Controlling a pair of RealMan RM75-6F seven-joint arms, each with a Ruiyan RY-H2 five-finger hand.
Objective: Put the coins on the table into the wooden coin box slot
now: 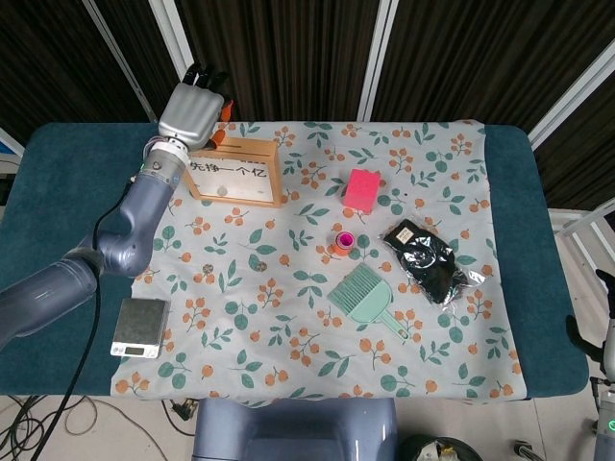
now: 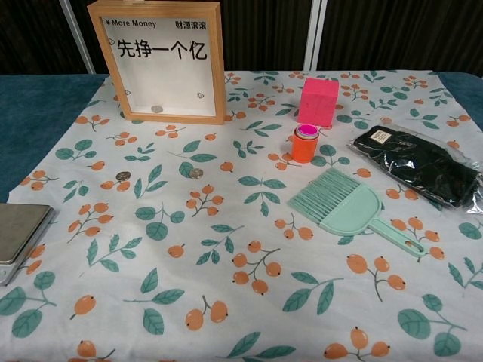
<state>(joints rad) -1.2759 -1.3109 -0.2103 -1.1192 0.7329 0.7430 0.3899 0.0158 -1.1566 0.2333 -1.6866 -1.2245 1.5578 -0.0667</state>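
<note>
The wooden coin box (image 1: 235, 171) (image 2: 167, 62) stands upright at the back left of the floral cloth. One coin in the box (image 2: 156, 108) (image 1: 221, 191) lies at the bottom behind its clear front. My left hand (image 1: 195, 108) hovers just above the box's top edge, fingers stretched away from me, with nothing visible in them. Two coins lie on the cloth in front of the box: a left coin (image 1: 207, 256) (image 2: 124, 176) and a right coin (image 1: 257, 259) (image 2: 196, 173). Only a sliver of my right arm (image 1: 607, 355) shows at the right border, off the table.
A pink cube (image 1: 362, 188), an orange-and-pink cup (image 1: 343, 241), a mint dustpan brush (image 1: 366, 298) and a black packet (image 1: 430, 259) lie to the right. A small scale (image 1: 140, 327) sits at the cloth's front left.
</note>
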